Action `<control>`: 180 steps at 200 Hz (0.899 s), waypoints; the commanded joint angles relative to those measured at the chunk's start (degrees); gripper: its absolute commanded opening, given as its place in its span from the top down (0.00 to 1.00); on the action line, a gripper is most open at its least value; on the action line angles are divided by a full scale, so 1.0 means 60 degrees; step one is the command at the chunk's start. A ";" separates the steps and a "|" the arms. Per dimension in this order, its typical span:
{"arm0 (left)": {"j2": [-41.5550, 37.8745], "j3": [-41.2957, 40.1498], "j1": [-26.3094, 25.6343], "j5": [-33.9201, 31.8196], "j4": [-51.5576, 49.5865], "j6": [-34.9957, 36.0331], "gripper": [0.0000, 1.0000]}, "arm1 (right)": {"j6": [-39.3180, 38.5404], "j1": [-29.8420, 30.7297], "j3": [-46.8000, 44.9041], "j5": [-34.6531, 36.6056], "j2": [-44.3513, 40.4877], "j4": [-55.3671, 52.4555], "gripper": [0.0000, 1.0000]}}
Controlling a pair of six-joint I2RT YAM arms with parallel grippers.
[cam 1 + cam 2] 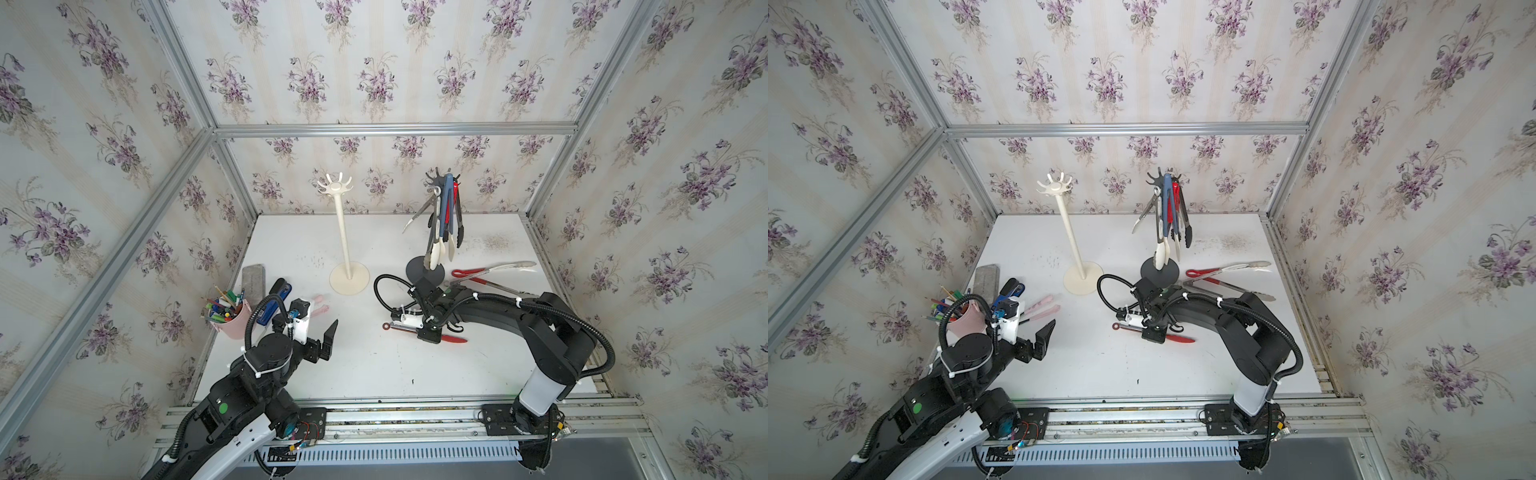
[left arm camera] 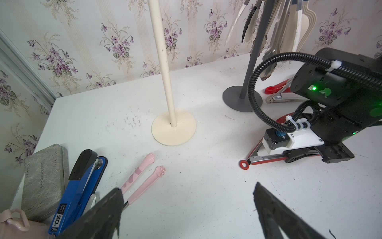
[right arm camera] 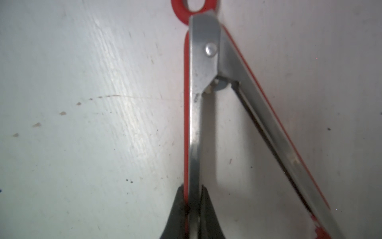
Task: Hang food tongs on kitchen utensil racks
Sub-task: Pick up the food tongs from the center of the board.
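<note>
1. My right claw (image 3: 192,193) is pinched tight on one flat steel arm of the red tongs (image 3: 194,124), partway along its length.
2. The red tongs lie on the scuffed white surface (image 1: 374,374), near its middle. Their arms are splayed in a V. They have thin red edging on brushed steel, a round rivet at the hinge and a red hanging ring at the end.
3. My left claw (image 2: 187,189) is spread wide and grips nothing. Its dark, wedge-shaped fingers (image 2: 107,209) hover over the surface at front left.
4. The cream-white rack (image 1: 343,232) stands towards the back. It is a slim matte pole on a round disc base, topped by a crown of upturned hooks.
5. The dark grey rack (image 2: 249,70) has the same shape. It stands to the right of the cream one and just behind my right arm.
6. A bunch of hanging tongs (image 1: 446,216) dangles from the dark grey rack's hooks. I can see blue, red and black handles, steel arms and pale scalloped tips.
7. Two more pairs lie flat to the right of the dark base. One is the red-handled tongs (image 1: 490,269) with pale tips, and the steel tongs (image 1: 494,286) lie just in front of it.
8. At the left edge are a pink cup of pens (image 1: 232,324), a glossy blue stapler (image 2: 82,186) and a grey textured case (image 2: 43,182).
</note>
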 commanded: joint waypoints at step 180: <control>0.0106 0.0038 0.0019 -0.0307 0.0125 0.0032 0.01 | 0.2119 0.0253 0.0658 -0.1180 -0.1699 0.2865 1.00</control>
